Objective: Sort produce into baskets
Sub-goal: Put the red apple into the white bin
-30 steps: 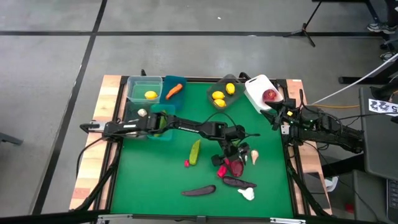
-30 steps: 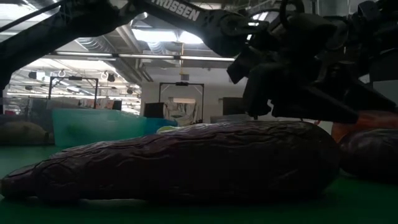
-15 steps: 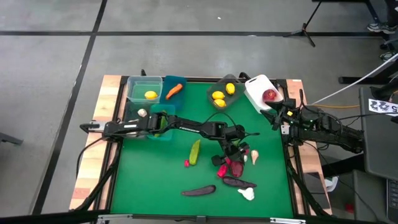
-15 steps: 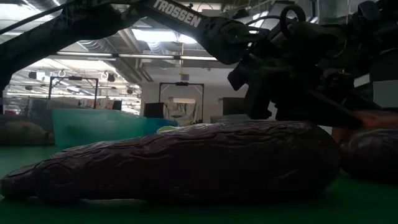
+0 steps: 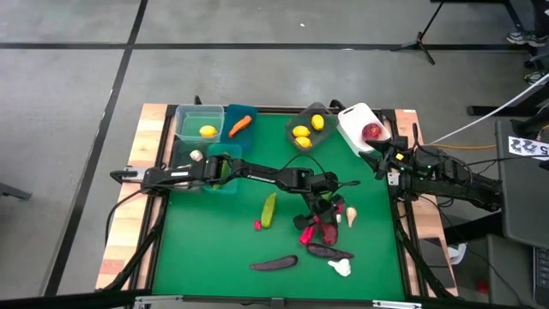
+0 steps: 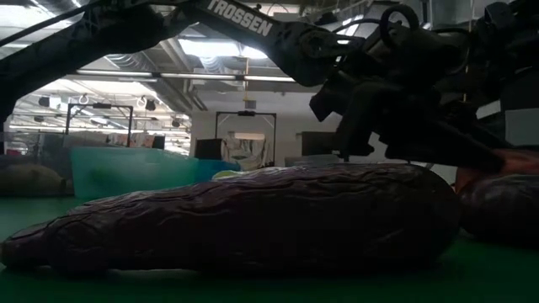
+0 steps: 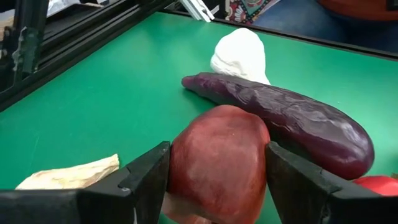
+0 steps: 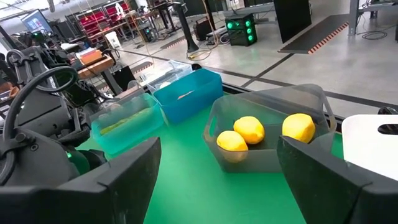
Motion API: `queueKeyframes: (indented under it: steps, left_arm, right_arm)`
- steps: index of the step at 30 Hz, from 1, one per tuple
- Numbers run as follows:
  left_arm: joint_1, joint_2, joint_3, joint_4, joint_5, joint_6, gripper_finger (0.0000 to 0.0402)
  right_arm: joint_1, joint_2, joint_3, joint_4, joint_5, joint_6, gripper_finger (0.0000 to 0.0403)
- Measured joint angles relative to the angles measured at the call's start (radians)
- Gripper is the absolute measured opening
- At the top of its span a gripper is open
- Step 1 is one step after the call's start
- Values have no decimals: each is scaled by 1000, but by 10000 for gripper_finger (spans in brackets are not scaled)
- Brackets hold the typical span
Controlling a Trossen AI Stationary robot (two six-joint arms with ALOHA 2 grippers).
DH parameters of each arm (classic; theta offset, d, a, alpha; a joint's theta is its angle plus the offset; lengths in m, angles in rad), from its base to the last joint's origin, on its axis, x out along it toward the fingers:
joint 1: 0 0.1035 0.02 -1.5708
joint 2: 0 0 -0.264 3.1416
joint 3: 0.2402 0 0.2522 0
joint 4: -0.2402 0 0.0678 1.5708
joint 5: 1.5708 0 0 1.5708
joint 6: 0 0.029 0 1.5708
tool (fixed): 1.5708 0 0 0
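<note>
Your left pincer point(image 7: 217, 180) is clamped round a red apple point(image 7: 217, 163) low over the green bench point(image 5: 214, 249), near its right middle.

Largest to smallest, you have six baskets along the far side: clear green point(image 5: 198, 120), blue point(image 5: 239, 116), teal point(image 5: 225, 166), two grey point(image 5: 310, 130) and white point(image 5: 358, 129). Two dark purple, wrinkled eggplants: one point(image 5: 274, 263) lies near the front edge, the other point(image 7: 286, 118) touches the gripped apple. One green cucumber point(image 5: 269, 209) lies mid-bench. Four yellow lemons: three point(image 8: 242, 134) in a grey basket, one point(image 5: 208, 131) in the green. The apple is dull red, smooth, faintly streaked. Your right pincer point(image 8: 214, 186) waits released beside the white basket.
</note>
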Motion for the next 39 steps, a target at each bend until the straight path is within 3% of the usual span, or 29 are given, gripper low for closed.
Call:
queueKeyframes:
  steps: [23,33,39]
  left_arm:
    - [21,-16,12,-12,-50,-129,232]
    - [97,-20,174,-6,-50,-387,232]
    - [177,-59,168,112,-22,-588,232]
  right_arm:
    - [0,0,0,-1,0,0,319]
    - [0,0,0,10,1,-16,319]
    - [0,0,0,88,0,-106,319]
